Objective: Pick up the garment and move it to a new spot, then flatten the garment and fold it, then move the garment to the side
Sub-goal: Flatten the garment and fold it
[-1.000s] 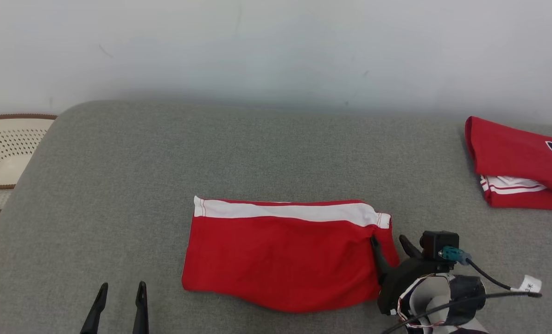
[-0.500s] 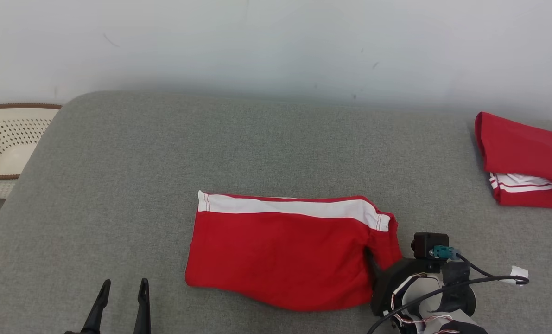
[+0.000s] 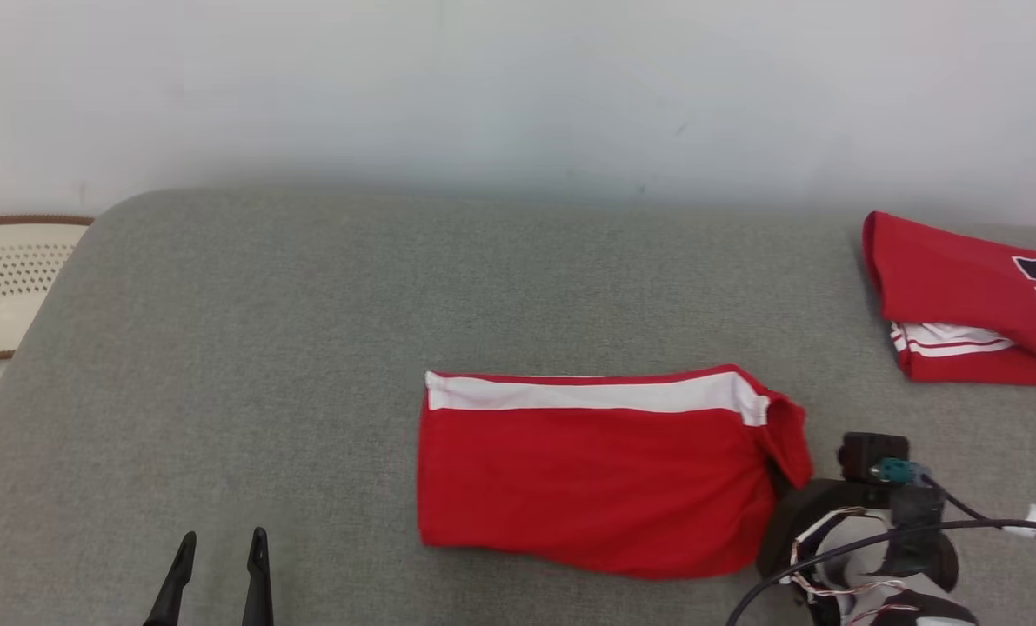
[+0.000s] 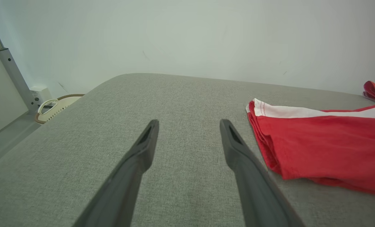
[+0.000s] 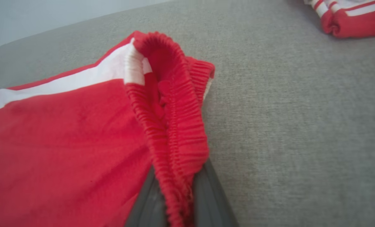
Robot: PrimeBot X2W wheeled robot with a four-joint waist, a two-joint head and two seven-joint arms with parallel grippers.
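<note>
Red garment (image 3: 587, 474) showing soft matt cloth; its waistband (image 5: 174, 126) showing ribbed elastic. Grey surface (image 3: 309, 348) showing coarse woven fabric. Dark fingers (image 4: 237, 151) of left gripper (image 4: 189, 124) looking smooth matt plastic. Perforated basket (image 3: 4, 278) looking cream plastic.

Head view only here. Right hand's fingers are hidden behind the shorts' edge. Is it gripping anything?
Observer: Yes. Right wrist view has the right hand shut on the elastic waistband of the shorts, a finger on each side.
Operator: How many layers in the grip?
Observer: Cannot tell there; left wrist view shows several stacked layers at the opposite edge.
Operator: Left hand?
Observer: The left hand is open, nothing between its fingers, beside that edge, not touching.
</note>
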